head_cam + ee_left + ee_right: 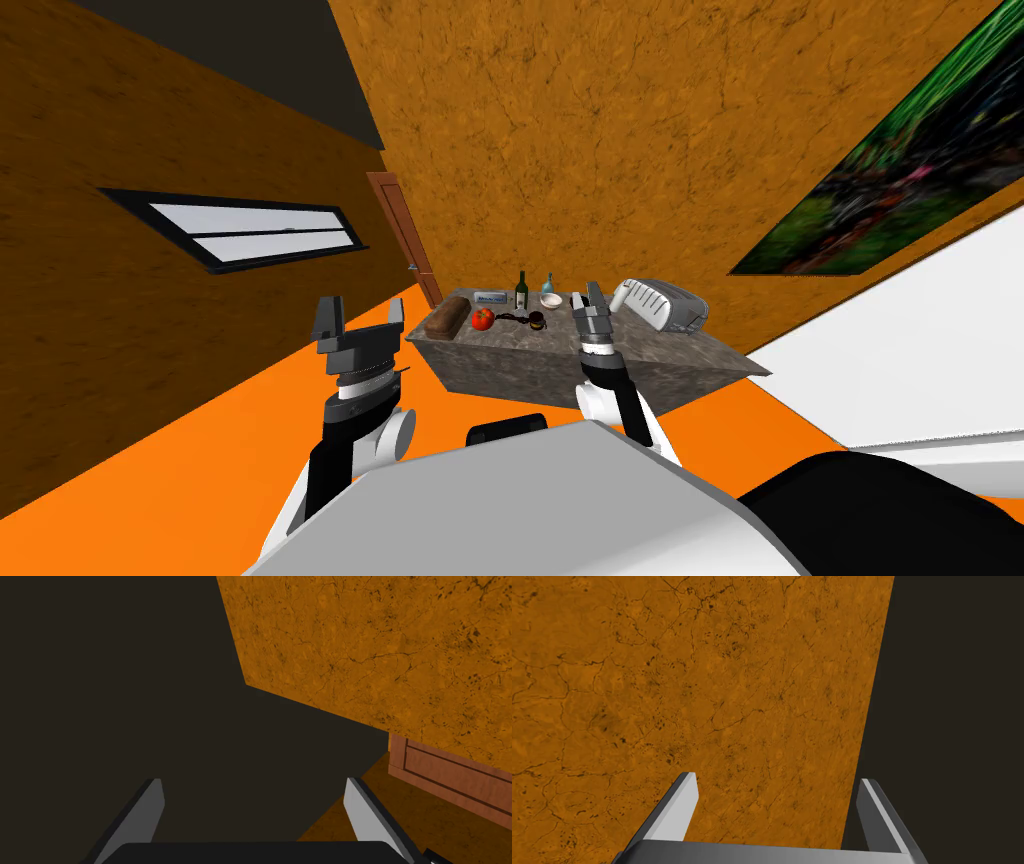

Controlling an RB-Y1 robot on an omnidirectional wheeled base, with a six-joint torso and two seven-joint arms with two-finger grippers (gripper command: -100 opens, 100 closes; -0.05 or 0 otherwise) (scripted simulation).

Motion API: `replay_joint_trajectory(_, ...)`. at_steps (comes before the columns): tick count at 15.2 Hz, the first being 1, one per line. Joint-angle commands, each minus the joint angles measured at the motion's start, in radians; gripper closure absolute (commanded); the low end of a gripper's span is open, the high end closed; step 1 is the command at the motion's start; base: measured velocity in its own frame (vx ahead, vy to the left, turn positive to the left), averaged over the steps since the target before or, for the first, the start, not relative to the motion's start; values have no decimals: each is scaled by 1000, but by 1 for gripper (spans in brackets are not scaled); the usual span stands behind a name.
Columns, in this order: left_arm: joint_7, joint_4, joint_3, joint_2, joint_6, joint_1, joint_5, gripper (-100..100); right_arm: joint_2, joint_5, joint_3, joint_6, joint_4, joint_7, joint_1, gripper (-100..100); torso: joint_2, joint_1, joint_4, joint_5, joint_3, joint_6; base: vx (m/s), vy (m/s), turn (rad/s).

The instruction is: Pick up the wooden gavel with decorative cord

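The gavel (pixel 530 320) is a small dark piece with a dark cord trailing toward a tomato; it lies on the grey stone counter (pixel 560 355) ahead of me in the head view. My right gripper (pixel 586 297) is raised in front of the counter, just right of the gavel, fingers (pixel 679 811) open and empty. My left gripper (pixel 360 318) hovers left of the counter over the orange floor, fingers (pixel 145 811) open with nothing between them.
On the counter stand a bread loaf (pixel 447 318), a red tomato (pixel 483 319), a dark bottle (pixel 521 290), a white bowl (pixel 551 300), a blue vase (pixel 548 285) and a white toaster (pixel 662 303). A brown door (pixel 405 235) is behind the counter's left end.
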Motion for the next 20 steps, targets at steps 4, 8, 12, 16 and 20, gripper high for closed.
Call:
replay_joint_trajectory(4,0,0,0,0,0,0,0,0,-104,3,2,-2,38,0,7,-100,2,2,0,1,1,0,-36,39,46)
replay_joint_trajectory(8,0,0,0,0,0,0,0,0,-186,6,6,-4,80,-1,16,-100,4,4,1,1,2,0,-52,64,58)
replay_joint_trajectory(12,0,0,0,0,0,0,0,0,-255,8,8,-5,106,-1,22,-100,3,5,1,1,2,0,-40,69,61)
replay_joint_trajectory(16,0,0,0,0,0,0,0,0,-362,13,15,-7,165,-2,36,-100,3,5,1,1,2,0,-43,69,91)
replay_joint_trajectory(20,0,0,0,0,0,0,0,0,-431,16,19,-9,199,-3,44,-100,3,5,1,1,2,0,-29,62,66)
